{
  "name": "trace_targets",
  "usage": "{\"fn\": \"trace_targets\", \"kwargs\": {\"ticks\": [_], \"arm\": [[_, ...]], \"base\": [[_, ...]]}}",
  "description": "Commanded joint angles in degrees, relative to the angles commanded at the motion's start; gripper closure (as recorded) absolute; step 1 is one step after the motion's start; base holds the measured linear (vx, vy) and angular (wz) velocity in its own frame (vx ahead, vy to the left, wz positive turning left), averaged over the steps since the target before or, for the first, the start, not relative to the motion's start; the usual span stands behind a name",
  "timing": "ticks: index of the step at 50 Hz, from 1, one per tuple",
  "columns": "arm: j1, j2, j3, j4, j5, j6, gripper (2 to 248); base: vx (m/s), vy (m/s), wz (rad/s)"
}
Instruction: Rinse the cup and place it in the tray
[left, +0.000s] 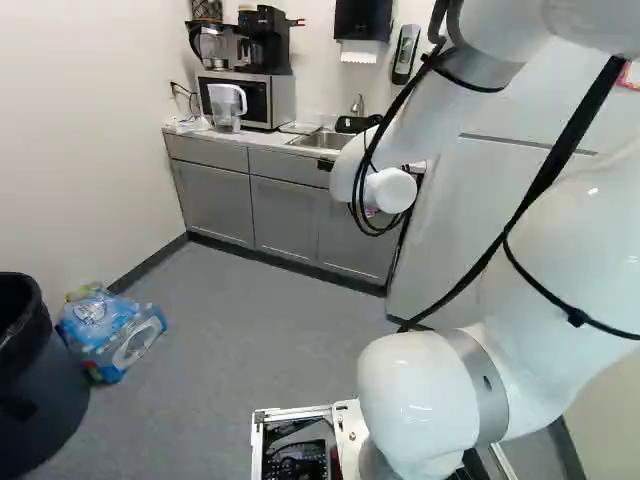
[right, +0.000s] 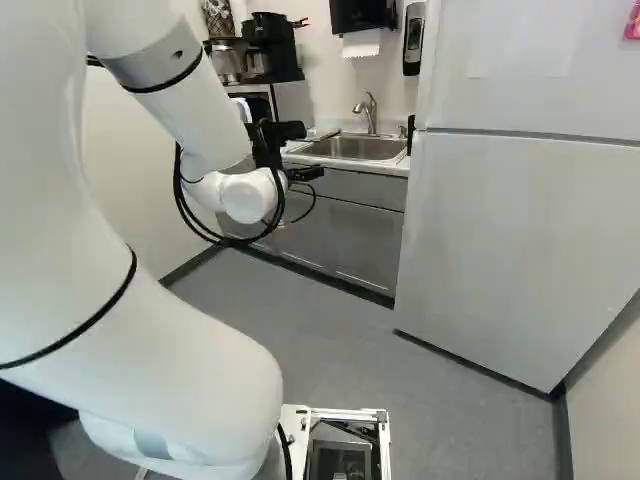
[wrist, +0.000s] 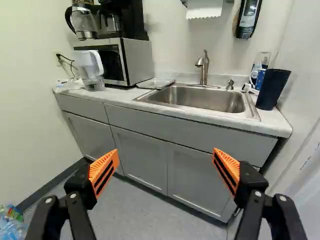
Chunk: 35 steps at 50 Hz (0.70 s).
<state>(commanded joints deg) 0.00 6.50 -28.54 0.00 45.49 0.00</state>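
The dark cup (wrist: 272, 90) stands on the counter (wrist: 274, 120) at the end by the refrigerator (right: 500, 250), beside the sink (wrist: 205, 99) and outside its basin. Just behind it are a clear container (wrist: 263, 60) and a blue canister (wrist: 260, 79). The faucet (wrist: 203, 70) rises from the sink's back edge, with a short metal fitting (wrist: 230, 85) near its foot. On the other side of the basin from the cup, the shallow tray (wrist: 156, 83) lies flat on the counter, between the sink and the microwave (wrist: 139, 62). The gripper (right: 268, 148) is out in front of the counter; in the wrist view the gripper (wrist: 165, 151) has its fingers spread wide, orange pads (wrist: 104, 171) well apart, and nothing sits between them. Ahead of them are the grey cabinet doors (wrist: 141, 157). A clear pitcher (wrist: 91, 70) with a white handle stands beside the microwave, which carries a black coffee maker (wrist: 132, 22) and a glass kettle (wrist: 84, 22). On the wall hang a paper towel dispenser (left: 362, 20) and a narrow dispenser (wrist: 248, 17). At the left of the left base view, a wrapped pack of bottles (left: 110, 330) lies on the floor (left: 240, 340) near a dark bin (left: 40, 400).
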Motion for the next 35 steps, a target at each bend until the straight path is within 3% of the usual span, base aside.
{"fn": "trace_targets", "kwargs": {"ticks": [35], "arm": [[0.0,0.0,-4.6,0.0,-5.3,0.0,3]], "base": [[0.000,0.000,0.000]]}}
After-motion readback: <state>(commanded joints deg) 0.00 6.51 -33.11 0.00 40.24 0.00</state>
